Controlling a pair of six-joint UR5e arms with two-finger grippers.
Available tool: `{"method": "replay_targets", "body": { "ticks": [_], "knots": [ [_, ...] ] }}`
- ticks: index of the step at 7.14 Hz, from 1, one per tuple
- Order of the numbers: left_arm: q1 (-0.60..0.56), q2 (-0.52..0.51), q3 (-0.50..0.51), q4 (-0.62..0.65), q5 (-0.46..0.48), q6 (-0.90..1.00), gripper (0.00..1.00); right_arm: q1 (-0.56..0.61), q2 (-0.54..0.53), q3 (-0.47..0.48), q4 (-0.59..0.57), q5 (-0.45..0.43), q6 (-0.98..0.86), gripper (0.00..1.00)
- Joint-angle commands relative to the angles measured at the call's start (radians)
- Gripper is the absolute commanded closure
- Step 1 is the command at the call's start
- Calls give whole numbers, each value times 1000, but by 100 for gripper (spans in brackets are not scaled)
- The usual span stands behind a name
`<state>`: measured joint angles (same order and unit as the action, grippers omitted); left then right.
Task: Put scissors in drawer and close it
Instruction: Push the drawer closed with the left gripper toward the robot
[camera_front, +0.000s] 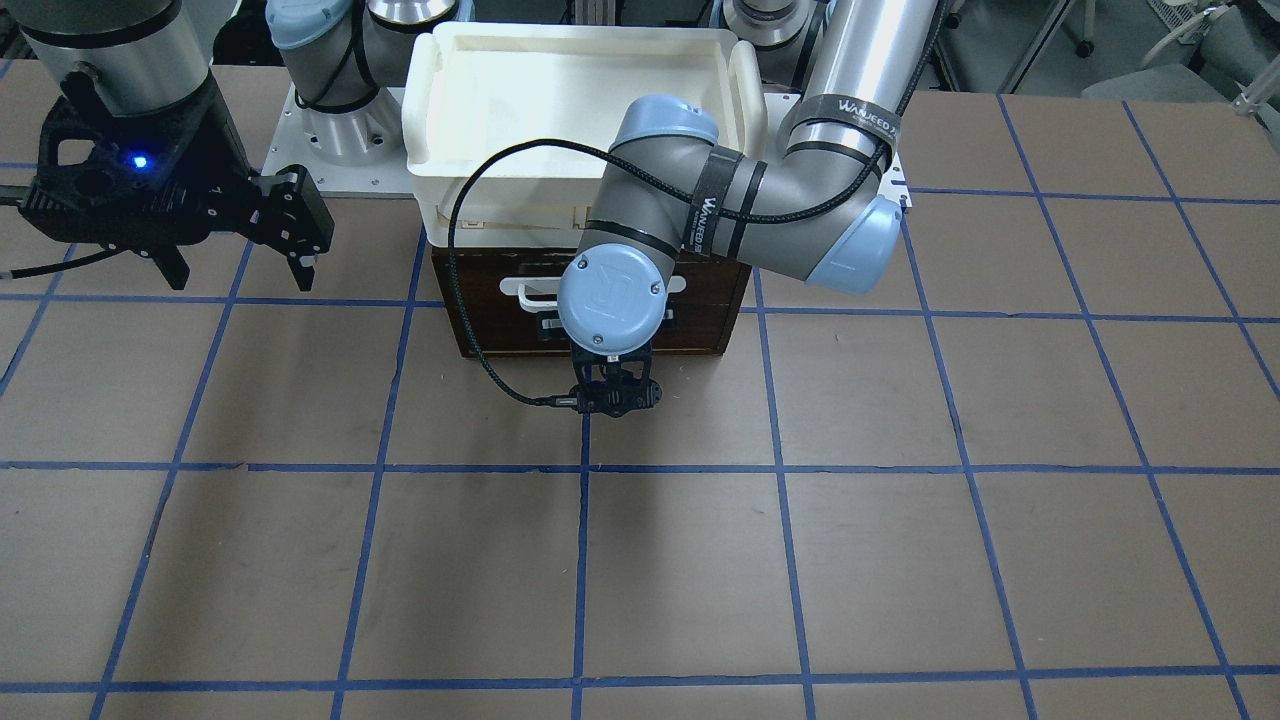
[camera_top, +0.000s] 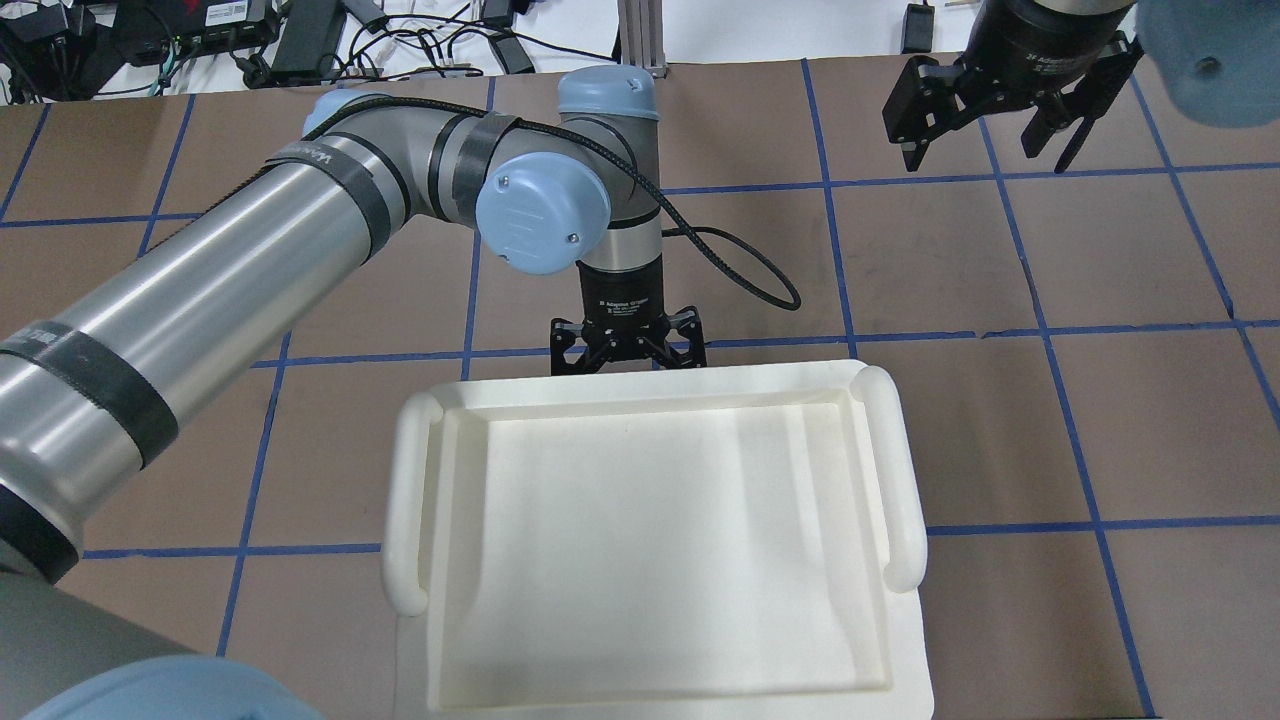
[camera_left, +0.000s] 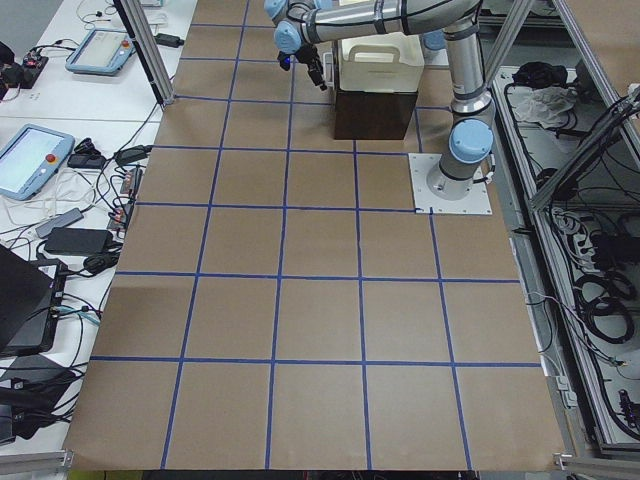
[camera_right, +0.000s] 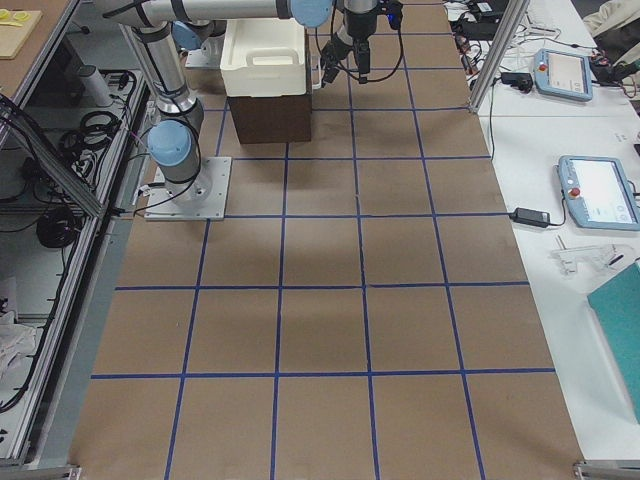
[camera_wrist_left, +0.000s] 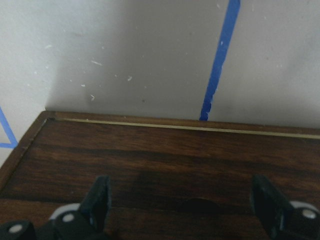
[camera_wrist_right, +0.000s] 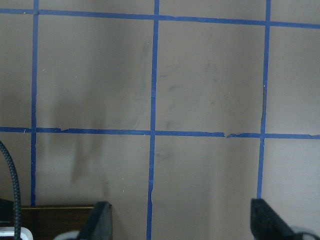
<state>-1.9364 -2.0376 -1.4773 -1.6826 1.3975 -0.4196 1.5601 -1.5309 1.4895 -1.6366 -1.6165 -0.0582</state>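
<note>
Two arms, two grippers, one drawer, one bin. Left gripper hangs fingers-down just in front of the drawer, jaws spread wide, holding nothing; contact with the wood not clear. Drawer sits flush in its dark box, with one white handle partly hidden by the arm. The bin, white, rests on top of the box. Right gripper hovers well off to the side above the table, jaws wide, empty. Scissors: not seen in any view.

drawer; dark brown front, white bar handle; shut; beneath white bin
</note>
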Motion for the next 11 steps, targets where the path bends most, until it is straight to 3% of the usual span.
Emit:
{"method": "replay_targets", "body": {
  "ticks": [1,3,5,8,11],
  "knots": [
    [-7,8,-1,3,-5,2,0,0,0,2,0,1,0,0],
    [2,14,-1,184,0,31,0,0,0,2,1,1,0,0],
    [10,16,5,381,105,82,0,0,0,2,3,1,1,0],
    [34,156,23,380,116,252,0,0,-1,2,3,4,3,0],
    [104,360,-90,356,123,263,0,6,0,-14,11,4,17,0]
  ]
}}
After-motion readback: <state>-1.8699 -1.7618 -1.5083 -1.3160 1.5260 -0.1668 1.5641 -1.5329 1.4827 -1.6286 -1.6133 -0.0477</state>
